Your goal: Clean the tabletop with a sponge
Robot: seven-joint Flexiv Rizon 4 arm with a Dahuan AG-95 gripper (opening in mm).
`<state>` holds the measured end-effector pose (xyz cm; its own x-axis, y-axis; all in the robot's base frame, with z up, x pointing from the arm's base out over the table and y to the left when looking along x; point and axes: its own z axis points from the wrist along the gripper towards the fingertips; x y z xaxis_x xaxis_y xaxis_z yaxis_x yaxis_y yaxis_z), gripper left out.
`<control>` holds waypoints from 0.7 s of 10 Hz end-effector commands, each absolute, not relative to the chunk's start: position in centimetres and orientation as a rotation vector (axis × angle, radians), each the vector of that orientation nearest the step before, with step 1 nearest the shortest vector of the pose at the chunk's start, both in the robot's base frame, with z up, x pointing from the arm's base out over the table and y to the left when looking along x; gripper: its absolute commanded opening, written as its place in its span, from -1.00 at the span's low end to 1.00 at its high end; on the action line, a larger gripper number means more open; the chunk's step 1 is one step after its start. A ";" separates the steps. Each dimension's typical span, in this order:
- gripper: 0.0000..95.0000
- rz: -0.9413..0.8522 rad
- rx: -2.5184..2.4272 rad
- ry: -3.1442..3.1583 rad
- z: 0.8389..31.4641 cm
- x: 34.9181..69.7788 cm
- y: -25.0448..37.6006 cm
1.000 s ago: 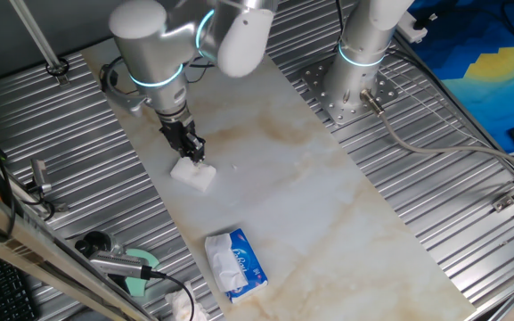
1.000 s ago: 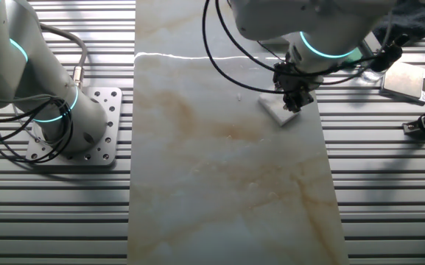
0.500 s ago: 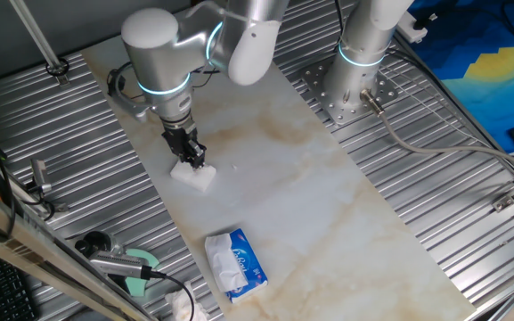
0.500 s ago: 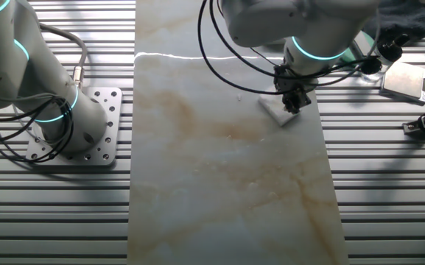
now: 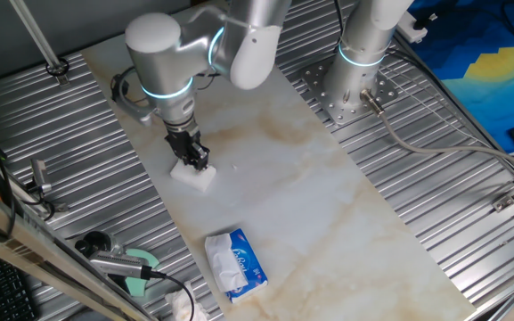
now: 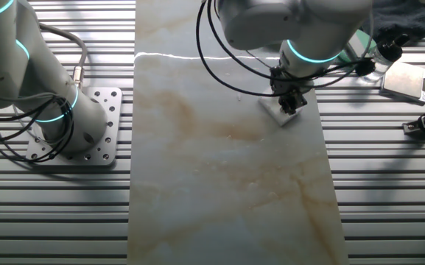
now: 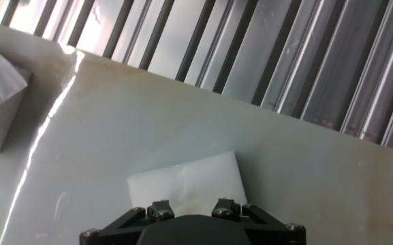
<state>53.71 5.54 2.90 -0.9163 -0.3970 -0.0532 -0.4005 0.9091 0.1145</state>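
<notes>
Gripper pressing onto sponge | fingers' grip indiscernible | sponge lying near tabletop edge

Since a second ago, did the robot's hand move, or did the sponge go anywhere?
Only the arm shifted a little: its big joint swung slightly toward the middle of the tabletop, and the gripper turned a bit in place, fingers down on the sponge. Whether it grips or just presses, I cannot tell. The sponge stayed where it was, near the slab's edge. The tissue pack did not move.
</notes>
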 end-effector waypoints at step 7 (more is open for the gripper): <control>-0.20 0.185 -0.647 3.032 2.8 53.9 5.7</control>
<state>53.91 5.67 2.83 -0.9139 -0.4017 -0.0592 -0.4059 0.9074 0.1087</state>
